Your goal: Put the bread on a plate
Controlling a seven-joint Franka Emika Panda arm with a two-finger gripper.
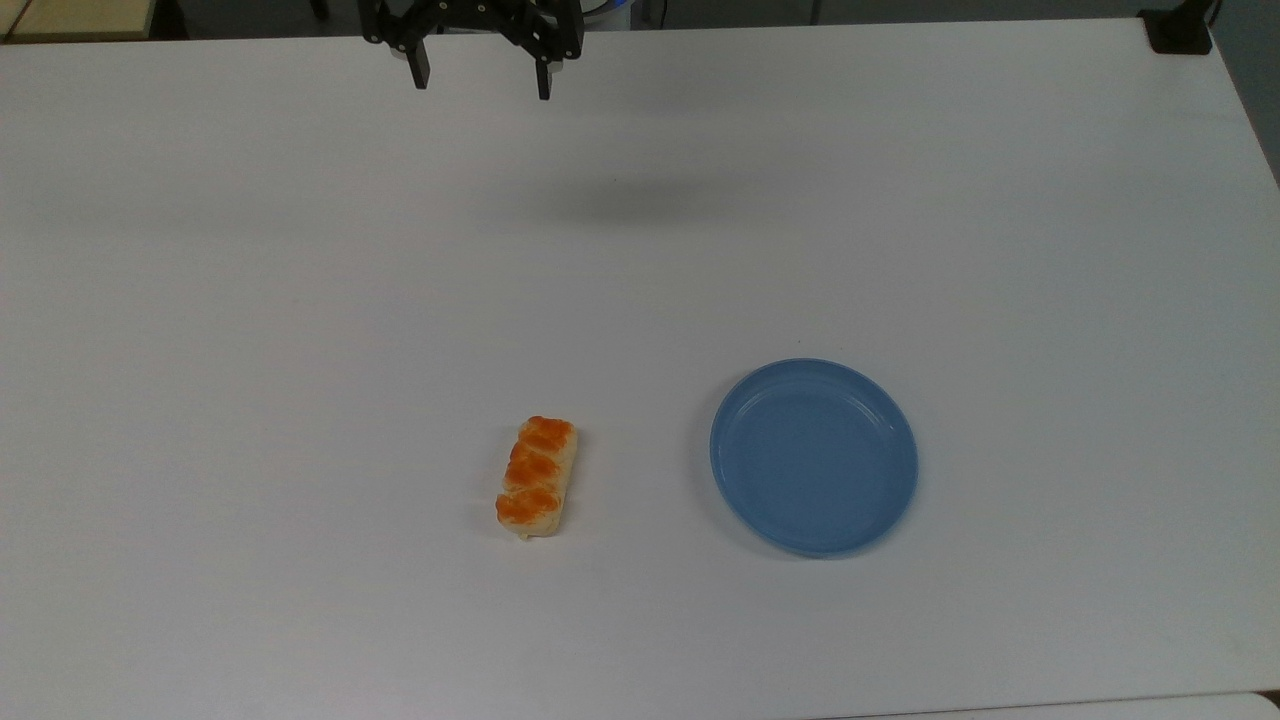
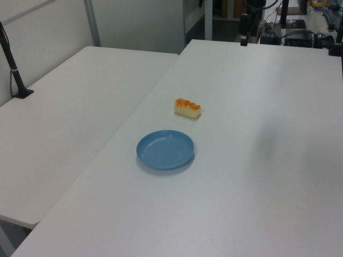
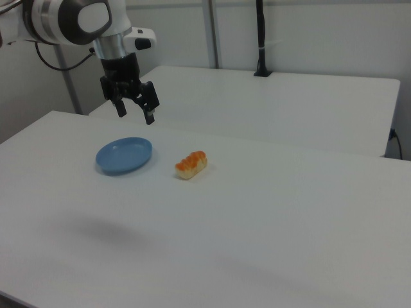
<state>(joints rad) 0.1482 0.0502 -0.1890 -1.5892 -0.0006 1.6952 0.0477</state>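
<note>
From my station I see the end effector (image 1: 480, 85) at about 12 o'clock in the top view, hanging in the air above the far edge of the white tabletop (image 1: 300, 300). Its two fingers are spread wide apart and there is nothing between them. In the right view the end effector (image 3: 135, 114) hangs from the arm at about 10 o'clock, above the tabletop and higher than the plate (image 3: 124, 154) (its soft shadow lies on the tabletop, nearer to the camera).

The bread (image 1: 537, 477) lies flat on the tabletop a little below the centre of the top view, at about 7 o'clock, with its three orange-brown bumps facing up and its long side running nearly along the 12-to-6 line. The plate (image 1: 813, 455) is light blue, round, and it sits near the bread, at about 3 o'clock from it in the top view. The two do not touch; a strip of bare tabletop is between them. Nothing lies on the plate.

In the left view the bread (image 2: 187, 107) is at about 1 o'clock from the plate (image 2: 165, 149), and the end effector is well apart from both. In the right view the bread (image 3: 191, 165) is at about 3 o'clock from the plate. A second white table (image 2: 69, 107) stands beside the tabletop, with a black post (image 2: 13, 69) on it.
</note>
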